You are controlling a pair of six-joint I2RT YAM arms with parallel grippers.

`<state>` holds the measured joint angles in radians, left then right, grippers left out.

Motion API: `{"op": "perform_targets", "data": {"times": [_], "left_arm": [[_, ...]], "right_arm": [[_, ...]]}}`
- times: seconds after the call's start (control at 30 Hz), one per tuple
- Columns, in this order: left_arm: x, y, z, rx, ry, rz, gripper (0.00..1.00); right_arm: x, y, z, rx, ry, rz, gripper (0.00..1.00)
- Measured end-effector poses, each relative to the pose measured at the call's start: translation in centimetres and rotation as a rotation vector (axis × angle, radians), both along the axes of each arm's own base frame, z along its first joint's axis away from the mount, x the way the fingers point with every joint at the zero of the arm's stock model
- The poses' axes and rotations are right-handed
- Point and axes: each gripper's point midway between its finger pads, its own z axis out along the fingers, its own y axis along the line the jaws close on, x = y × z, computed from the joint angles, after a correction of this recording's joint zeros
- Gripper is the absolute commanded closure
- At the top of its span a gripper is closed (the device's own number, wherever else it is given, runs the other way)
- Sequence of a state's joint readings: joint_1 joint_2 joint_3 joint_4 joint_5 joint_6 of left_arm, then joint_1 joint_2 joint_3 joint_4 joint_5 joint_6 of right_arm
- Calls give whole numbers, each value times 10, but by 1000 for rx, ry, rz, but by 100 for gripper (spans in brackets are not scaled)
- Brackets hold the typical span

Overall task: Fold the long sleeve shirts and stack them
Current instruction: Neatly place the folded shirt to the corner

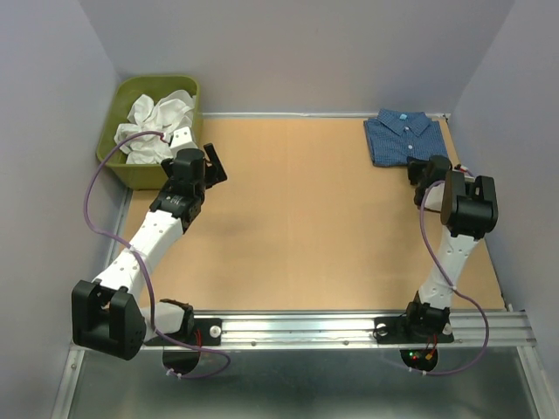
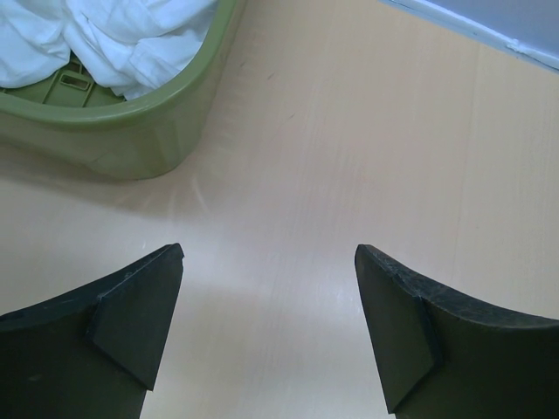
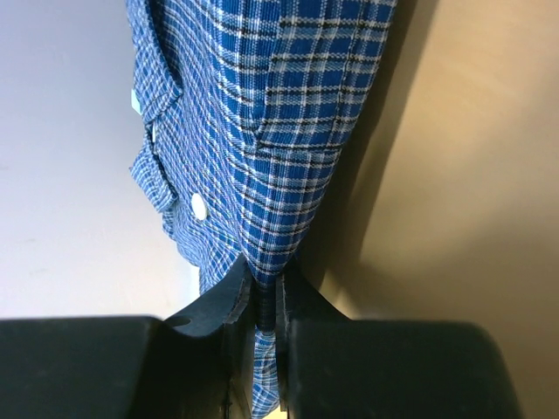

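The blue checked shirt (image 1: 403, 137) lies folded in the upper right of the overhead view, on the tabletop (image 1: 297, 218) close to the back wall. The right hand (image 3: 262, 284) is clamped on its near edge; the wrist view shows only a thin lip of cloth between the closed fingers. That thin bite is the main risk: a quick pull could let the fabric slip free, or the hand may have caught only the top layer, so lifting would peel the fold open instead of moving the whole shirt. Dragging it could also bunch the collar against the wall.

The white garment (image 1: 157, 122) sits crumpled in the green tub (image 1: 118, 131) at upper left. The left hand (image 2: 271, 262) hovers just beside the tub with fingers wide apart and nothing held. Reaching in could snag the rim or tip the light tub.
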<state>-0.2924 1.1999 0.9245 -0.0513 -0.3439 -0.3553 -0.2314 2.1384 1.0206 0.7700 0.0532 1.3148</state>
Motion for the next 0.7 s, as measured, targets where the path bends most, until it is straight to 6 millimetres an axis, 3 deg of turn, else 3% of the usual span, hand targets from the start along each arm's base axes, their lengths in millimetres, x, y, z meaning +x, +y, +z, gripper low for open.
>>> {"op": "perform_targets", "data": {"times": [0.07, 0.1, 0.13, 0.17, 0.2, 0.3, 0.57, 0.7], "left_arm": [[0, 0, 0, 0, 0, 0, 9], [0, 0, 0, 0, 0, 0, 9], [0, 0, 0, 0, -1, 0, 9], [0, 0, 0, 0, -1, 0, 9], [0, 1, 0, -1, -1, 2, 9], [1, 3, 0, -1, -1, 6, 8], [0, 5, 4, -6, -10, 7, 4], [-5, 6, 19, -19, -50, 1, 1]], "right_arm": [[10, -4, 0, -4, -11, 15, 89], [13, -4, 0, -5, -15, 26, 78], [17, -5, 1, -7, -21, 36, 55], [19, -5, 1, -11, -25, 47, 45], [20, -4, 1, -11, -25, 58, 28], [22, -4, 15, -29, -64, 71, 3], [-31, 6, 49, -140, 43, 131, 0], [-64, 8, 108, -292, 91, 178, 0]]}}
